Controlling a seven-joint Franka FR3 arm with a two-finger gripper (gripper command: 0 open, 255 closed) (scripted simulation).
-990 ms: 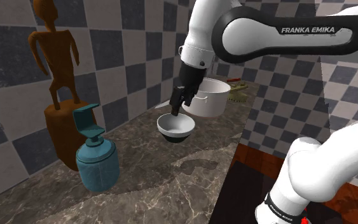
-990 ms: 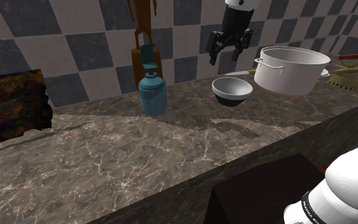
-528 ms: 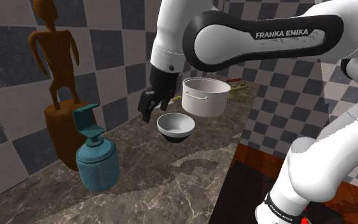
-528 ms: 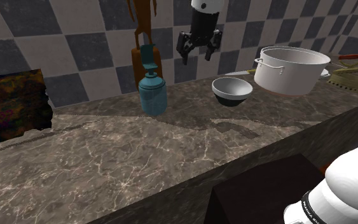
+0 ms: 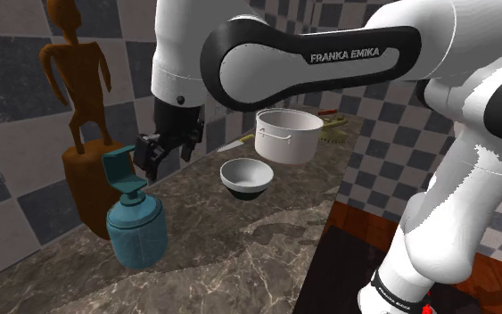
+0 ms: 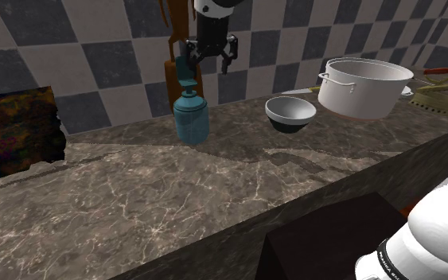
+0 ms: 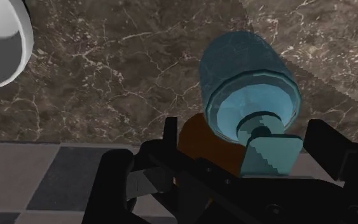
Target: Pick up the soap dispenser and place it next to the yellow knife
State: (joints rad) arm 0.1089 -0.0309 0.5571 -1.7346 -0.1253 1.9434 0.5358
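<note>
1. Soap dispenser (image 5: 135,223): teal, round-bodied, with a pump head on top. It stood upright on the dark marbled desk (image 5: 240,245), just in front of the base of a brown carved figure (image 5: 78,89) by the checkered wall.
2. Gripper (image 5: 160,153) hung in the air near the pump head, slightly toward the shoulder view's right of it. Its black fingers were spread apart and clasped nothing.
3. Wrist view looked down on the dispenser's top. The pump head lay in the gap between the two fingers, and neither finger was seen touching it.
4. Bowl (image 5: 245,178), pale inside and dark outside, sat on the desk well apart from the dispenser, toward the shoulder view's right.
5. White pot (image 5: 284,136) with side handles was just beyond the bowl.
6. In the second exterior view the gripper sat over the pump, and the dispenser was left of the bowl.
</note>
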